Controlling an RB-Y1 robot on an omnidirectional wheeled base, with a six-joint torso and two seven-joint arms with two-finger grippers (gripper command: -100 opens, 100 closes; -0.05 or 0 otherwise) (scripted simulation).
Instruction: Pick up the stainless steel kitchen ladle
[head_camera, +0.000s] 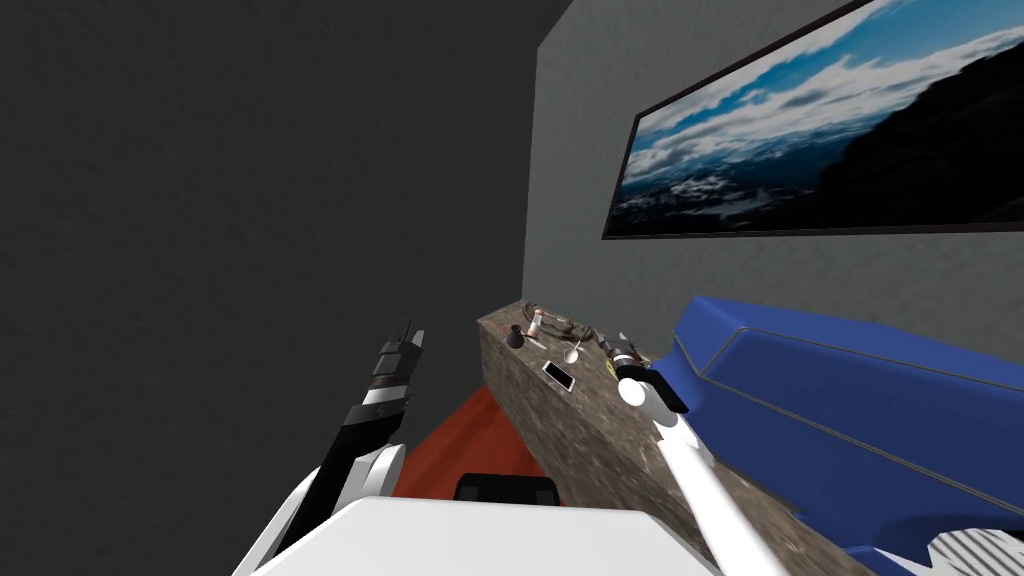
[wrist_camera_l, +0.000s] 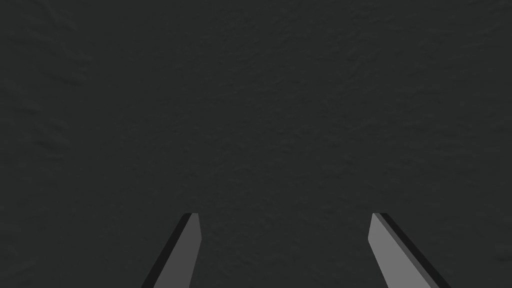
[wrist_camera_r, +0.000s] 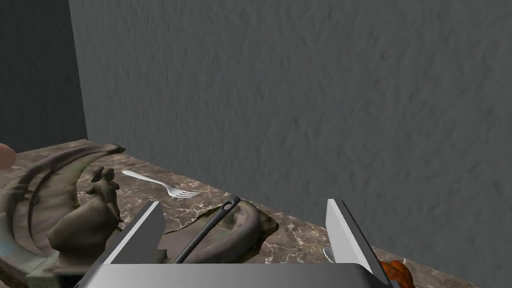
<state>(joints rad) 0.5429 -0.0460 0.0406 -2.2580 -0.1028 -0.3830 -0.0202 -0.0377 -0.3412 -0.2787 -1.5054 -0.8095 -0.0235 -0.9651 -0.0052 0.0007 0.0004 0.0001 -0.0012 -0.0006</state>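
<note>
Between the fingers of the right gripper (wrist_camera_r: 242, 202), a dark handle (wrist_camera_r: 212, 231) ran behind the gripper's body, its end hidden; an orange thing (wrist_camera_r: 397, 272) beside one finger was cut off.

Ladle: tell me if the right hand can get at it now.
Probably yes. The right hand is open, and the ladle lies with its dark handle between the fingers, nothing over it; the sculpture beside may crowd one finger.

- My left arm (head_camera: 360, 430) has a black forearm, a white band near the wrist and a white shell at the elbow.
- My left gripper (wrist_camera_l: 285, 215) has two thin grey blades with dark edges.
- My right arm (head_camera: 695, 475) is a slim white tube with a white ball joint and a dark wrist block.
- My right gripper (wrist_camera_r: 243, 202) has pale grey blades on a grey bar.
</note>
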